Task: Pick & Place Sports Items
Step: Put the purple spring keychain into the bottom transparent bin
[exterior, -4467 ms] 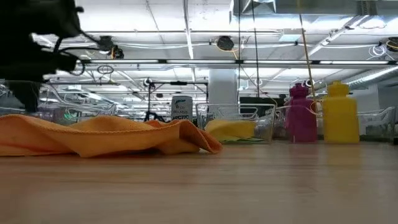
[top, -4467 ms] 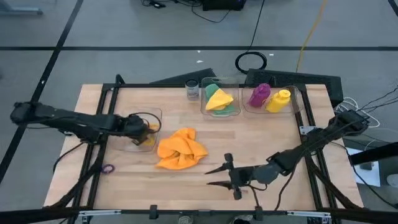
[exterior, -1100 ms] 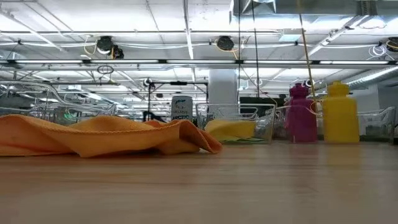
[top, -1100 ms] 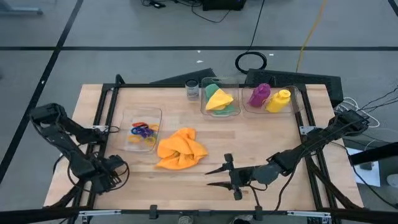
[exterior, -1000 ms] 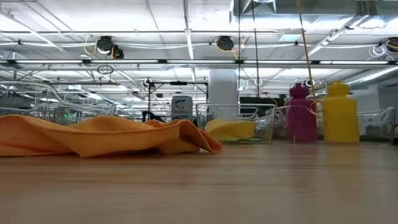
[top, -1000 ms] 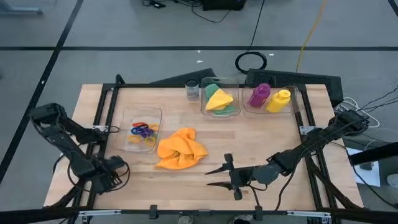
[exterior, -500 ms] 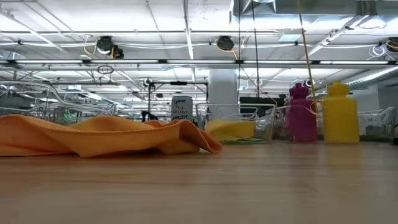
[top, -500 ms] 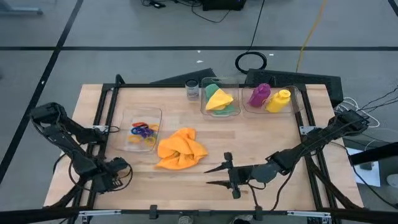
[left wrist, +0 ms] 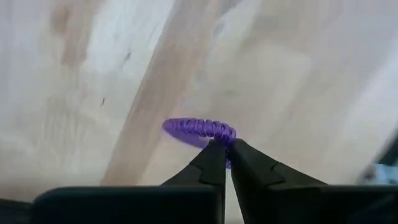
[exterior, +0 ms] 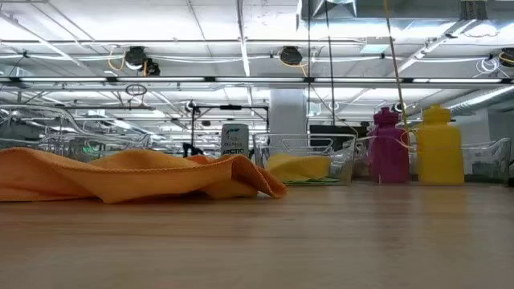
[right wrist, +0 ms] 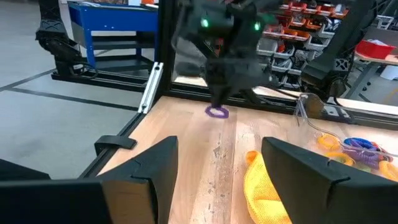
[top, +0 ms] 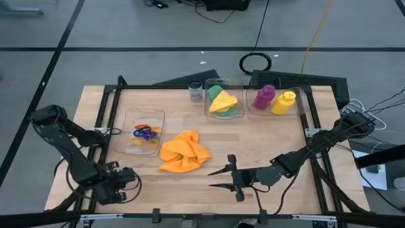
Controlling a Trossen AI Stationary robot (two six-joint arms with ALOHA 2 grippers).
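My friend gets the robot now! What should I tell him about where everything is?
Left gripper: shut on the purple ring, low at the table's front-left corner.
Right gripper: open, empty, waiting near the front middle.
Done: coloured rings in the left clear box; yellow cloth and green cloth in the middle box; purple bottle and yellow bottle in the right box.
Left: carry the purple ring to the ring box; the orange cloth lies loose on the table.
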